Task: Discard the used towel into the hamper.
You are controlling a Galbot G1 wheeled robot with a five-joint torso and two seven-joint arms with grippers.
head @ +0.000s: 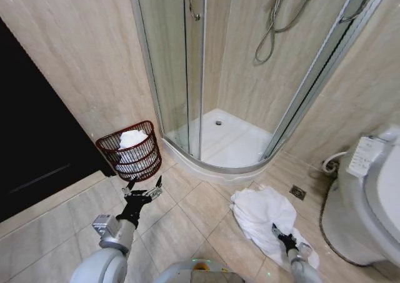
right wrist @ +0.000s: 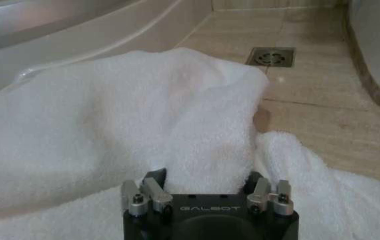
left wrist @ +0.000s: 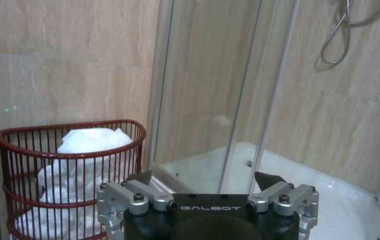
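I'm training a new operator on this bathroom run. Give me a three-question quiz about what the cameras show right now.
1. True or false: the hamper already holds white cloth.
2. Which gripper is at the towel on the floor: A) left, B) right?
3. Fill in: the floor drain lies between the towel and the ____.

Key
1. True; white cloth shows above the rim and through the slats.
2. B; the right gripper is down on the towel with cloth between its fingers, while the left gripper hangs open in the air near the hamper.
3. Toilet.
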